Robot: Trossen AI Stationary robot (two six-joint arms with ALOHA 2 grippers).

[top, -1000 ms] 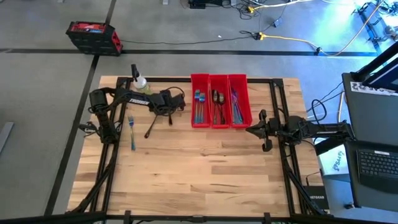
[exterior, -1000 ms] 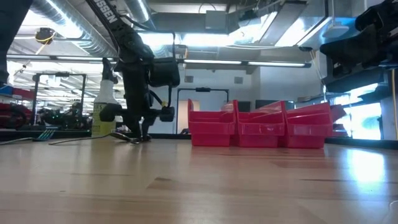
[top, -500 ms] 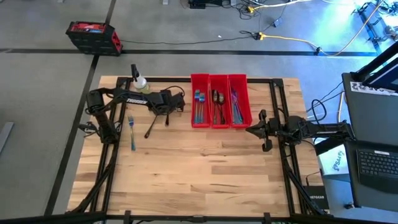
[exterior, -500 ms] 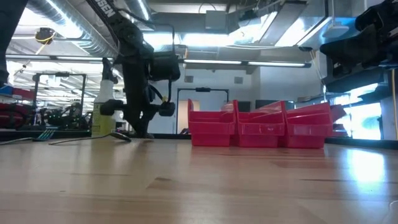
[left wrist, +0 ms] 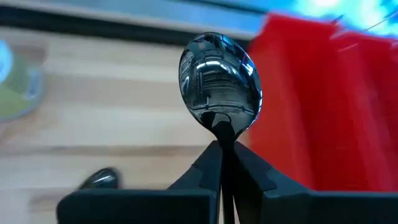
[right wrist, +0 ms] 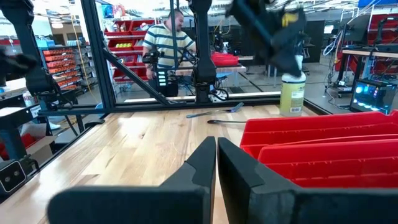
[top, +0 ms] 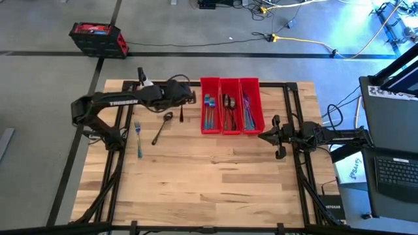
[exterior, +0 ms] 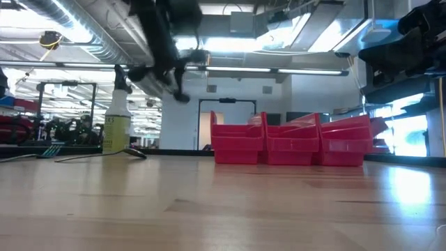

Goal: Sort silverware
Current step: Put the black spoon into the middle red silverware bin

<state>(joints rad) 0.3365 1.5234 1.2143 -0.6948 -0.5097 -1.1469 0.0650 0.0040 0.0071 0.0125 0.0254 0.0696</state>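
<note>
A: Worktop (top: pixel 215 176), left side: a fork (top: pixel 138 138) and a dark spoon (top: pixel 160 128) lie loose.

B: Farther back, the left end effector (left wrist: pixel 222 149) pinches a stiff, slick spoon (left wrist: pixel 219 81) by its handle beside the red bins (top: pixel 231 106); the right end effector (right wrist: pixel 216 149) waits closed, empty.

two dark, jointed arms; white lettering on the left arm (top: pixel 121 102); black cables loop beside its wrist.
</note>
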